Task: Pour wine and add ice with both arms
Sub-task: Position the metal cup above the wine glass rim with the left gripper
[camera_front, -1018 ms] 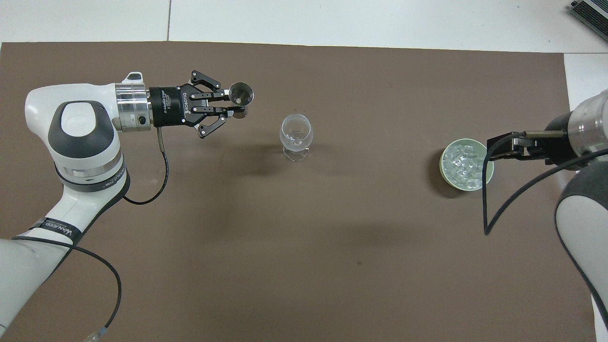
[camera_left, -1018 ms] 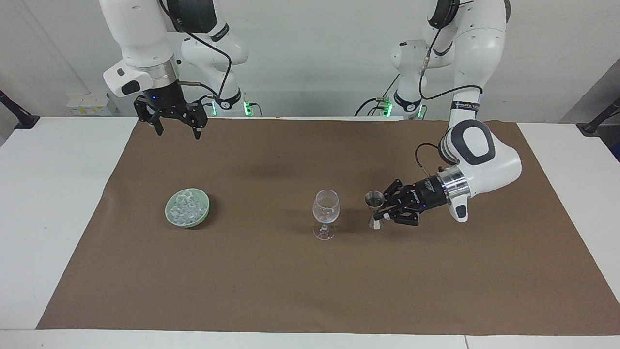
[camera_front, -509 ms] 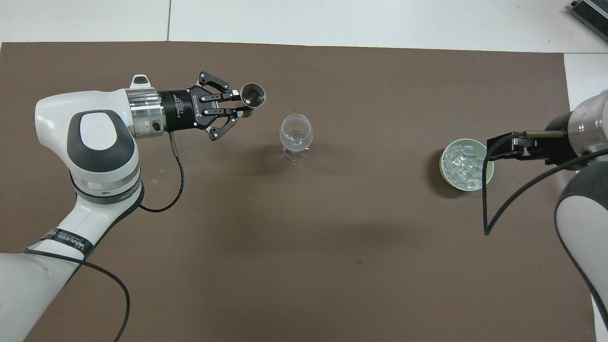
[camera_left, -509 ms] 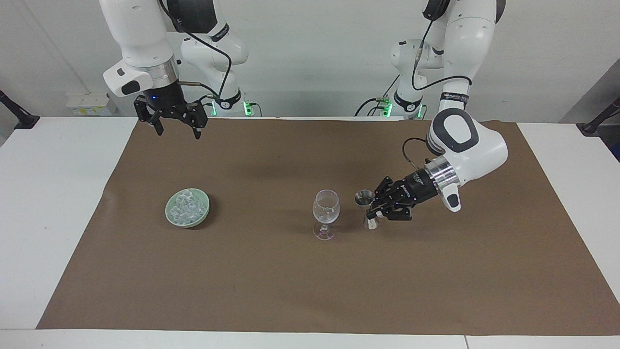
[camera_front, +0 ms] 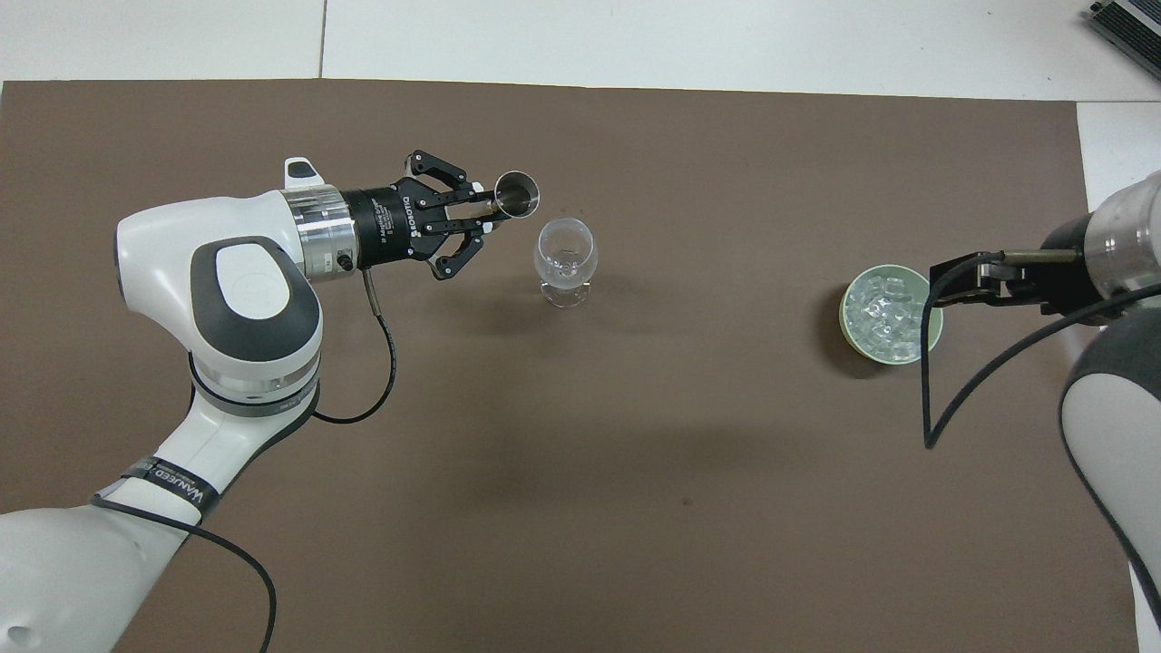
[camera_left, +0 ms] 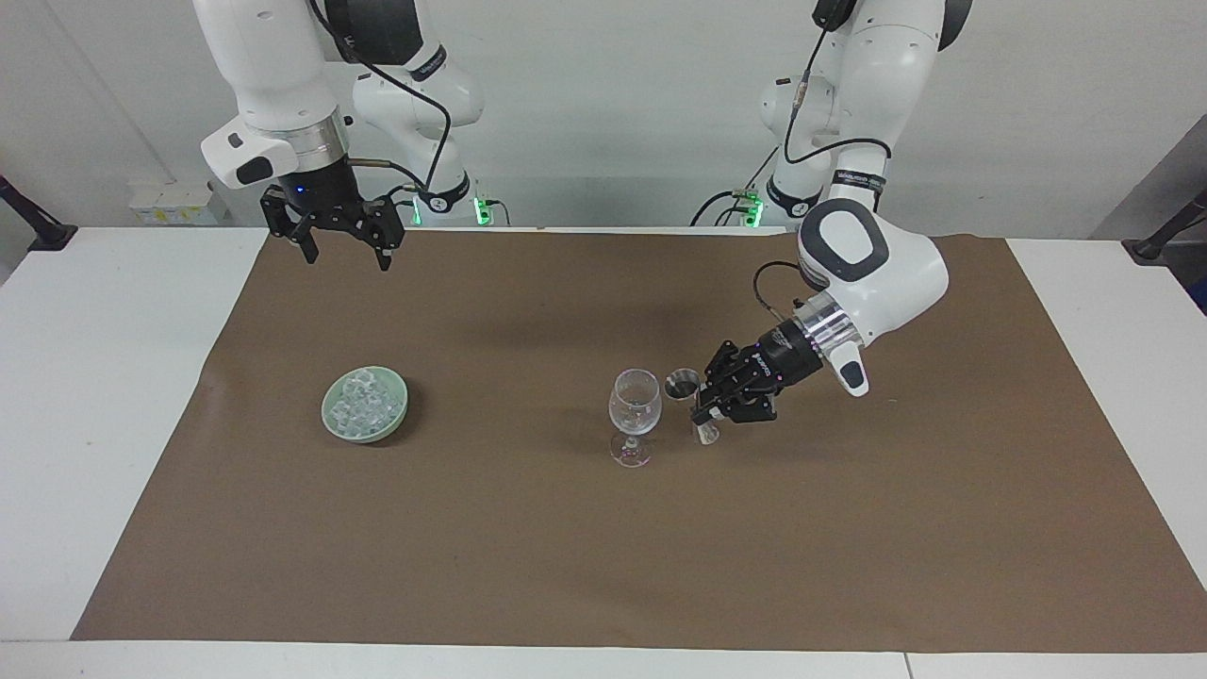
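Steel jigger [camera_left: 683,385] in left claw [camera_left: 705,407], beside wine glass [camera_left: 634,404]

Bright even overhead light; soft shadows on mat [camera_left: 528,528]; sharp focus.

A white table [camera_left: 113,396] fills most of the frame, covered across its middle by a brown paper mat [camera_left: 585,566]. A plain pale wall [camera_left: 603,104] runs along the top of the facing view, evenly lit, with black clamp stands [camera_left: 33,222] at both upper edges.
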You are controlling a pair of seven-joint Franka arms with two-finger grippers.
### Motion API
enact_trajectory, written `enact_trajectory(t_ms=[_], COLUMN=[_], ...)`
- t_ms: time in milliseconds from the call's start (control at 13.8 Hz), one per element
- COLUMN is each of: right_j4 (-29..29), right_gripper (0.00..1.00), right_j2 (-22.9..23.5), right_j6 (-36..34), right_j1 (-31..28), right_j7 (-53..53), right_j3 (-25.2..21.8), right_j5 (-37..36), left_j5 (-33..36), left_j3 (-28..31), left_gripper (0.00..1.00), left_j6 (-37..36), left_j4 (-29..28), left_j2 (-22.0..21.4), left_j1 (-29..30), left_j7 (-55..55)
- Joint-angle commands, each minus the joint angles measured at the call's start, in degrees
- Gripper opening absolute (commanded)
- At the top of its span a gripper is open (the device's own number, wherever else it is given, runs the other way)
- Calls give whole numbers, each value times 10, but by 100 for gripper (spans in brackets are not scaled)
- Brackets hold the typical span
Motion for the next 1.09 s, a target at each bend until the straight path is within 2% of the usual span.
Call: enact_trajectory(t_ms=[0, 1018], right_j4=[-15, -15], right_gripper=[100, 100], right_j2=[-13, -13], right_j6=[4, 4], right_j1=[0, 0], right_j7=[-11, -11], right_j3=[-2, -3], right_j5=[7, 7], left_j5=[-13, -10], left_j3=[11, 11], left_gripper=[0, 0], left_j6=[42, 147], left_j4=[-27, -52], left_j2=[-24, -47], left_j1=[-26, -67], left_j7=[10, 92])
